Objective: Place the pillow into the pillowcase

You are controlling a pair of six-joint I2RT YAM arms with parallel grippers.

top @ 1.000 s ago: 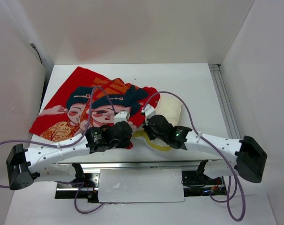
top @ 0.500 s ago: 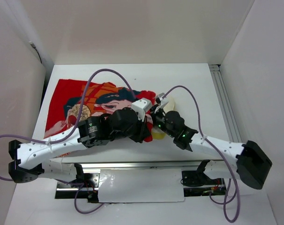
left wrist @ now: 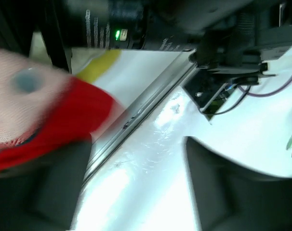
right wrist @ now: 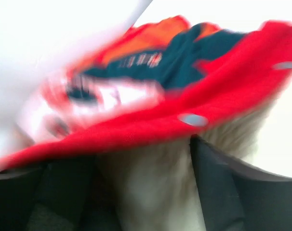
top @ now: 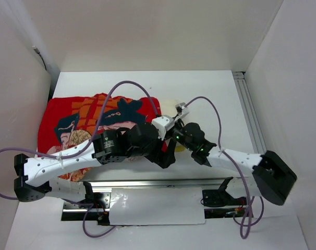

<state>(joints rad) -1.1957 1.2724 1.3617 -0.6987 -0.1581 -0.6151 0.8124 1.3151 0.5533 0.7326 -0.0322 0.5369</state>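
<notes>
Left pincer (left wrist: 136,190) stands wide with nothing between its fingers (left wrist: 37,192) — through the gap show only the metal rail (left wrist: 136,113) and a glossy white surface. A blurred red fold of the case (top: 77,112) hangs just beside the finger at the left of that wrist view. Right pincer (right wrist: 136,190) is wide too, its fingers astride the cream end of the pillow (right wrist: 153,154), which pokes out below the red hem of the case; whether they press on it I cannot tell through the blur. From above, the case lies spread on the left half of the table (top: 199,86), cartoon faces up, with both wrists crowded at its right edge — there only a pale sliver and a bit of yellow piping of the pillow show beside the arms.
</notes>
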